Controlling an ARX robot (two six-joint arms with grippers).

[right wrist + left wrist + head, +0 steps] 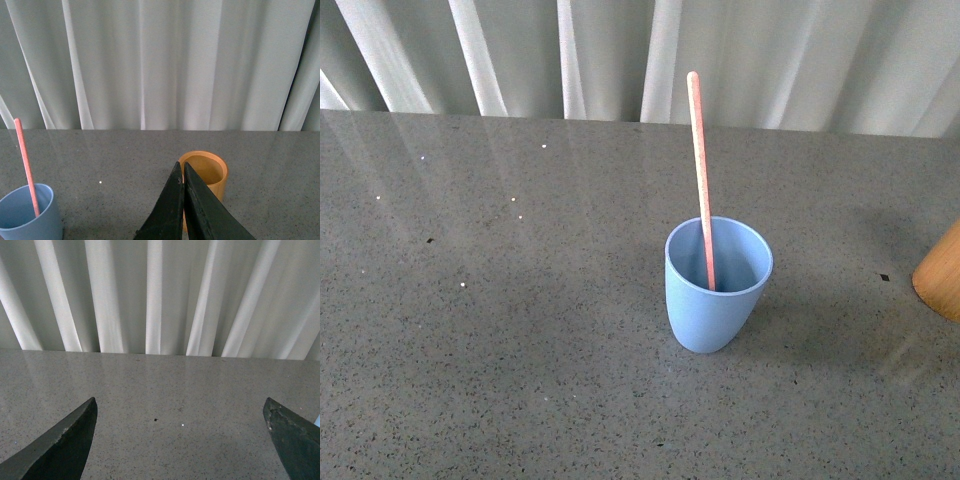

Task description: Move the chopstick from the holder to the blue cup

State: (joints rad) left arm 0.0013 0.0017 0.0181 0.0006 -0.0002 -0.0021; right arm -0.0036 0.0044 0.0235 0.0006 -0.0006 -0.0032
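Note:
The blue cup (718,285) stands upright on the grey speckled table, with one pale pink chopstick (700,175) leaning inside it and sticking well above the rim. In the right wrist view the blue cup (27,212) and the chopstick (26,165) show off to one side. The orange-tan holder (940,275) sits at the front view's right edge; the holder (207,170) looks empty in the right wrist view. My right gripper (181,167) is shut, empty, just before the holder. My left gripper (180,410) is open over bare table.
The grey speckled table (520,330) runs back to a white pleated curtain (640,60) along its far edge. Neither arm shows in the front view.

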